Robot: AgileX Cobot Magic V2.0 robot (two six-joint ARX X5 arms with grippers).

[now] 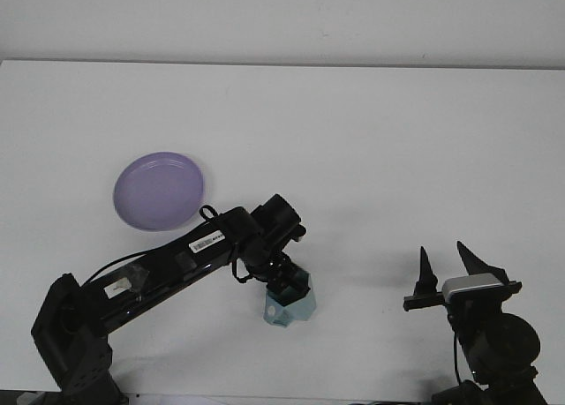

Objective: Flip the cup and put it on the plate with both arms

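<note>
Here the left arm (pixel 168 268) stretches low across the white table (pixel 353 140) from its base at the lower left corner, rising on a diagonal to a bent wrist near the middle of the view. From that wrist the left gripper (pixel 288 292) points down and toward the camera, and its dark fingers are clamped on the cup (pixel 290 308), a pale teal, translucent piece that sits at the gripper's tip, close to the table's near edge. The cup looks tilted, and whether it touches the tabletop or hangs just above it cannot be told from this view. A white label and some looped black cable run along the forearm.

The right arm is folded up at the lower right corner, well apart from the cup. The right gripper (pixel 449 268) points upward, away from the camera, with its 2 black fingers spread apart and nothing between them; a grey block sits just below them on the wrist.

The plate (pixel 159 191), a round lilac dish with a shallow rim, lies flat on the table to the upper left of the left wrist, near the forearm but not touched by it. Nothing lies on the plate. The bare tabletop separates the cup from the plate.
</note>
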